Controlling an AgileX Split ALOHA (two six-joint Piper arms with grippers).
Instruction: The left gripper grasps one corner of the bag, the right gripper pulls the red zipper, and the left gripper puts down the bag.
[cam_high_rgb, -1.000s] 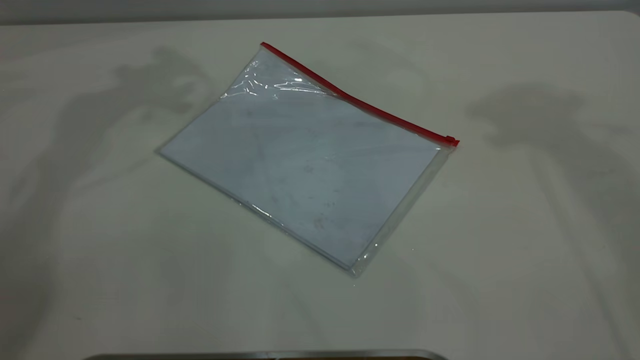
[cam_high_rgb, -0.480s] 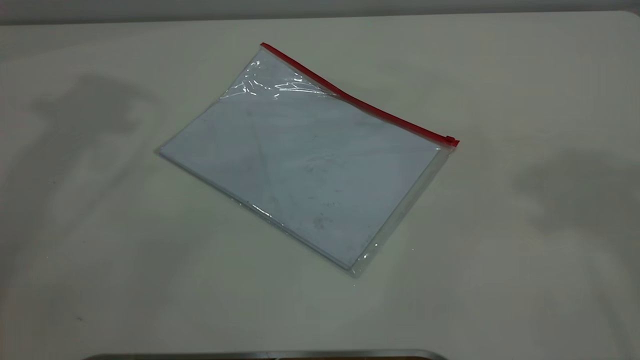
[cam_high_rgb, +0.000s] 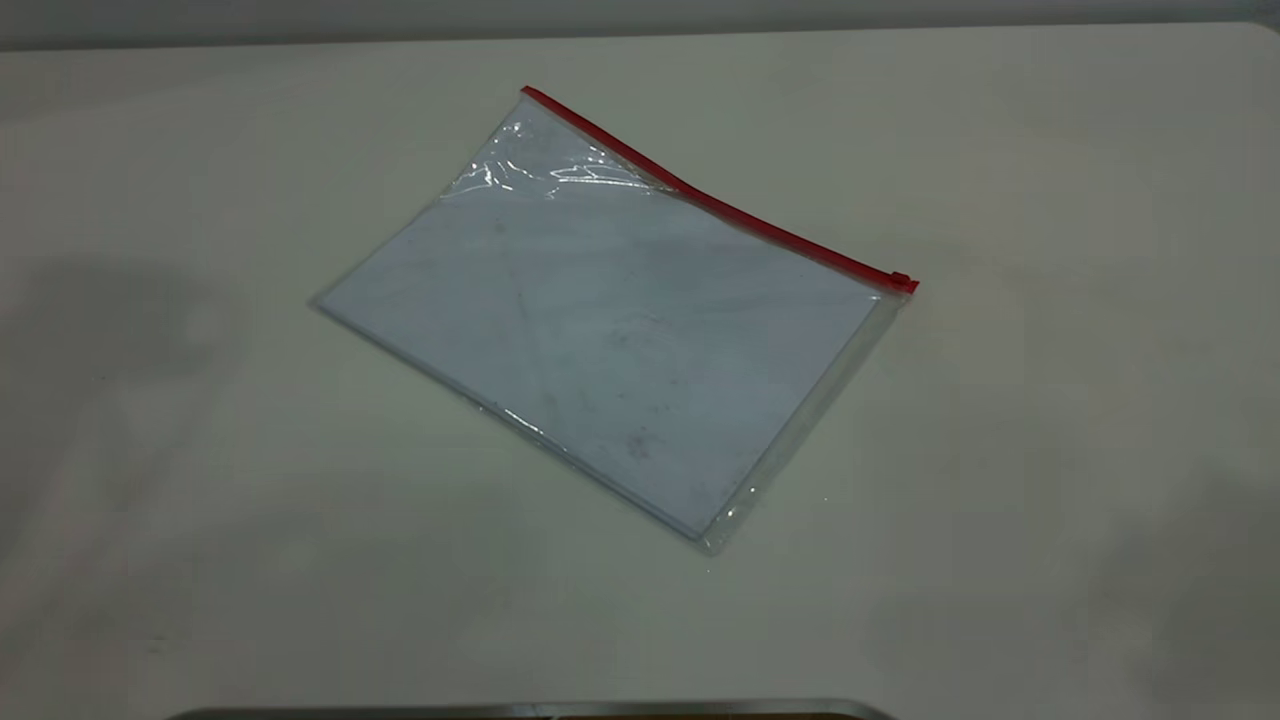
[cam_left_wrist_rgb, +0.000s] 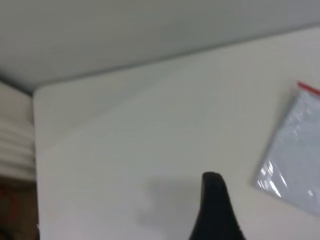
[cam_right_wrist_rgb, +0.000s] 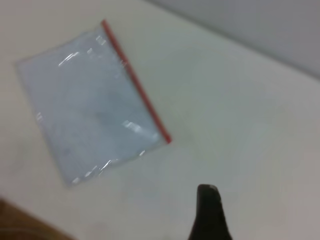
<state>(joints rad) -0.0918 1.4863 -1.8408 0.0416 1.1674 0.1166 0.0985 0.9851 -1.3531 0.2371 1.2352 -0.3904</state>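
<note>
The bag (cam_high_rgb: 610, 330) lies flat on the white table (cam_high_rgb: 1050, 450), turned at an angle, with nothing touching it. It is a clear plastic pouch with a white smudged sheet inside. The red zipper (cam_high_rgb: 720, 205) runs along the bag's far long edge, and its small slider tab (cam_high_rgb: 901, 281) sits at the end of that strip, at the corner of the bag (cam_high_rgb: 893, 292) nearest the table's right side. The plastic is wrinkled and glossy near the opposite end of the red strip.

Neither arm appears in the exterior view. In the left wrist view a single dark fingertip of the left gripper (cam_left_wrist_rgb: 215, 210) hangs above bare table, well apart from the bag (cam_left_wrist_rgb: 295, 160), whose edge shows a trace of red. In the right wrist view one dark fingertip of the right gripper (cam_right_wrist_rgb: 210, 212) likewise hangs over the table, well apart from the bag (cam_right_wrist_rgb: 87, 105) and its red zipper (cam_right_wrist_rgb: 137, 82). Whether either claw is open or closed cannot be told (only one fingertip of each shows).
</note>
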